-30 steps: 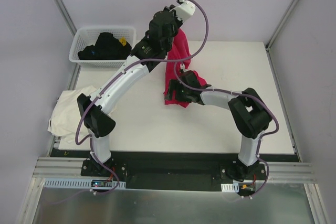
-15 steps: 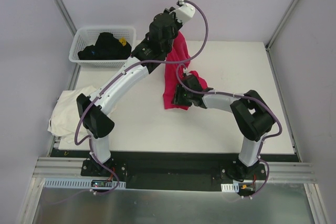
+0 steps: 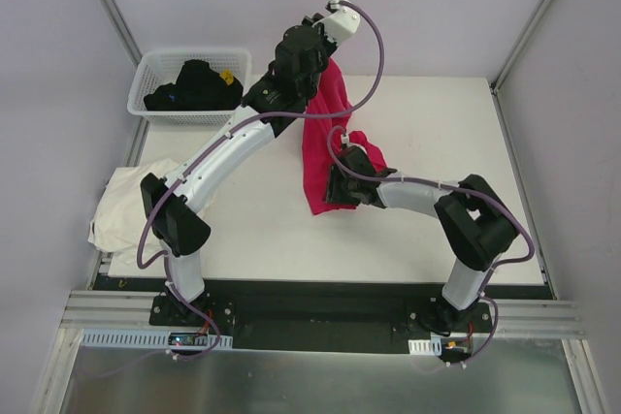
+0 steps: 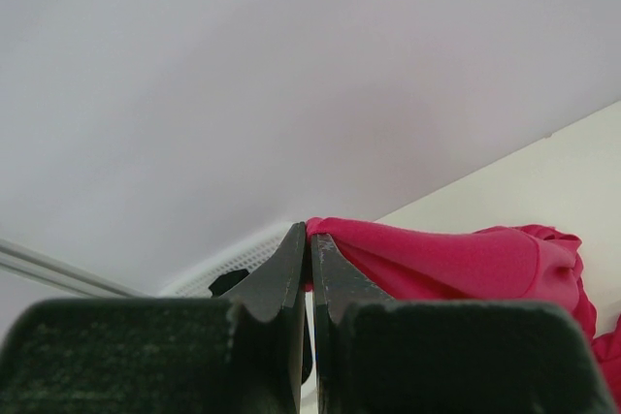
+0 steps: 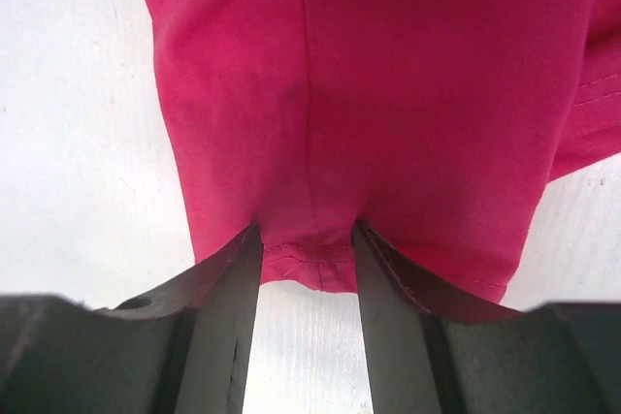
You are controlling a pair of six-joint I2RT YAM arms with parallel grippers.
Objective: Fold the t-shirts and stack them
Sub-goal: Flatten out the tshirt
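Right wrist: right tool is part open at magenta t-shirt hem; left tool clamps its top.

Top view high behind arms, wrist views close (left toward wall, right downward), all sharing magenta t-shirt.

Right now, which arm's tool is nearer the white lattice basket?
Left. The left tool, raised and pinching the magenta t-shirt, is just right of the lattice basket; the right tool is part open at that shirt's hem mid-table.
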